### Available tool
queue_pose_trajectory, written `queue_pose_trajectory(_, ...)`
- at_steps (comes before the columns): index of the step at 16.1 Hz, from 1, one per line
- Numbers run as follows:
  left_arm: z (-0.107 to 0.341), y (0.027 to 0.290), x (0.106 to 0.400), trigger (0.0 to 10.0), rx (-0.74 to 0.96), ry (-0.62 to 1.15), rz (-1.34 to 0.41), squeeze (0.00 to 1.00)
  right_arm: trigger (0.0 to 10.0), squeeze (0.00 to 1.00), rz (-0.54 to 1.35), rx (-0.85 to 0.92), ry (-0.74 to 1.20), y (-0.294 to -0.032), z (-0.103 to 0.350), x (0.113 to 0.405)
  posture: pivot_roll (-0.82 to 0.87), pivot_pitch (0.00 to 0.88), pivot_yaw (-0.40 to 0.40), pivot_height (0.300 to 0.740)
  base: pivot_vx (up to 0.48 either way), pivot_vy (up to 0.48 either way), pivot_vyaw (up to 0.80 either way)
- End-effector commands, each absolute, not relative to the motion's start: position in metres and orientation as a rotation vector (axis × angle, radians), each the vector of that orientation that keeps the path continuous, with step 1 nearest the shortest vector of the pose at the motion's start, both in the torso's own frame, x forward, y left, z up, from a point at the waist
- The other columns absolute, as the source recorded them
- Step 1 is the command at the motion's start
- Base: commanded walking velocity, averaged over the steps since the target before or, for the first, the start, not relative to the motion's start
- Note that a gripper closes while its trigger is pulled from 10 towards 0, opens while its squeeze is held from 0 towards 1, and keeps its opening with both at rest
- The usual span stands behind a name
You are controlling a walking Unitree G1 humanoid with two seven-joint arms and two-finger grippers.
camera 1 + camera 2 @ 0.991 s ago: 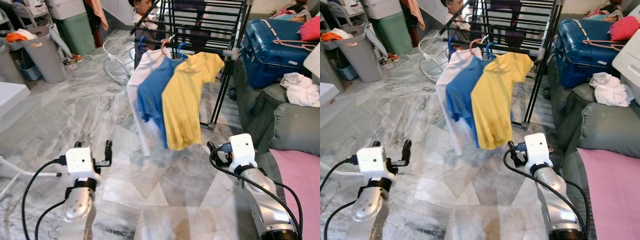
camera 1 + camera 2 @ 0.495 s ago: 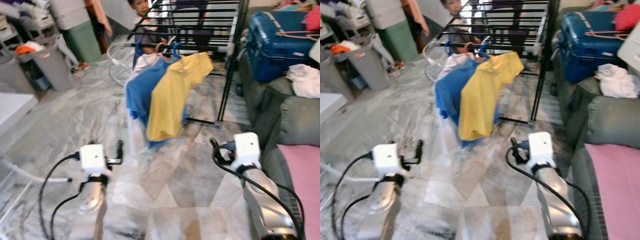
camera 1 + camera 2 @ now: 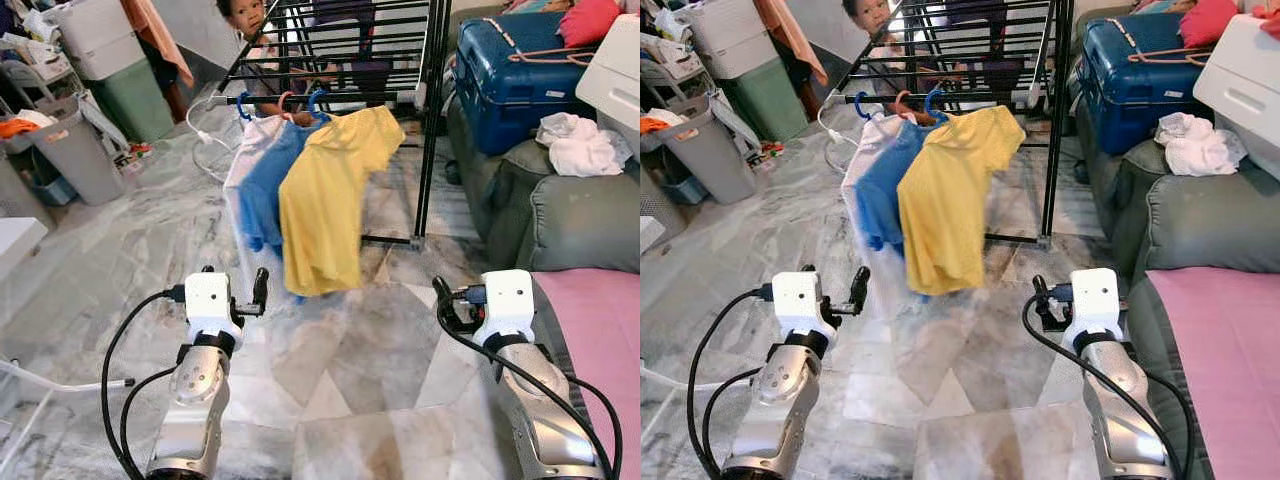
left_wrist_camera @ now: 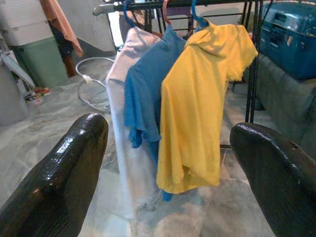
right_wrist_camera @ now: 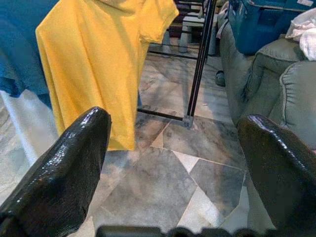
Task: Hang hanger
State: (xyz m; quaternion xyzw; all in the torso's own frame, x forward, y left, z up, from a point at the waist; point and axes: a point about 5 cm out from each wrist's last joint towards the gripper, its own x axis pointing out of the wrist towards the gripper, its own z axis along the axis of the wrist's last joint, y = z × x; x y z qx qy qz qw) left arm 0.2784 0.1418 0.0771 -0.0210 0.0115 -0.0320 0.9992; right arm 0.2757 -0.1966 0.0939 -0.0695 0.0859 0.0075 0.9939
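Note:
Three shirts hang on hangers from the front rail (image 3: pixel 320 98) of a black drying rack (image 3: pixel 432 120): a white shirt (image 3: pixel 238 165), a blue shirt (image 3: pixel 262 195) and a yellow shirt (image 3: pixel 325 205). Their hooks are blue (image 3: pixel 243 105), pink (image 3: pixel 287 103) and blue (image 3: pixel 316 100). A loose pink hanger (image 3: pixel 535 55) lies on the blue suitcase (image 3: pixel 505 90). My left gripper (image 3: pixel 235 288) is open and empty, low in front of the shirts. My right gripper (image 5: pixel 168 173) is open and empty too, level with the yellow shirt's hem.
A person (image 3: pixel 245 20) is behind the rack. A grey sofa (image 3: pixel 580 215) with white clothes (image 3: pixel 575 145) and a pink cover (image 3: pixel 600 330) lines the right side. A grey bin (image 3: pixel 75 150), a green bin (image 3: pixel 140 95) and a white hose (image 3: pixel 205 140) are at the left.
The whole view has shifted as the camera moved, so the rack and shirts sit further left. The yellow shirt's hem is swinging. Both grippers stay open and empty.

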Motion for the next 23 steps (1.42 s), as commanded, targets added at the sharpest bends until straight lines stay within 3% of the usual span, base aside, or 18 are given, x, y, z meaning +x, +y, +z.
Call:
queue_pose_trajectory(1,0.0736,0.1571,0.2742,10.0,-0.031,0.039,-0.035,0.0,10.0,0.0,0.034,-0.118,0.166,-0.1855,0.096,0.2782,-0.22,0.0,0.181,0.74,0.0,0.0,0.0)
queue_pose_trajectory(10,0.0745,0.1626,0.2796,10.0,-0.041,0.049,-0.02,0.0,10.0,0.0,0.036,-0.099,0.166,-0.1825,0.097,0.2806,-0.22,0.0,0.188,0.74,0.0,0.083,0.0)
queue_pose_trajectory(23,0.0713,0.1567,0.2787,10.0,-0.025,0.071,-0.073,0.0,10.0,0.0,-0.016,-0.088,0.162,-0.1865,0.0969,0.2757,-0.23,0.0,0.211,0.74,0.0,0.457,0.0)
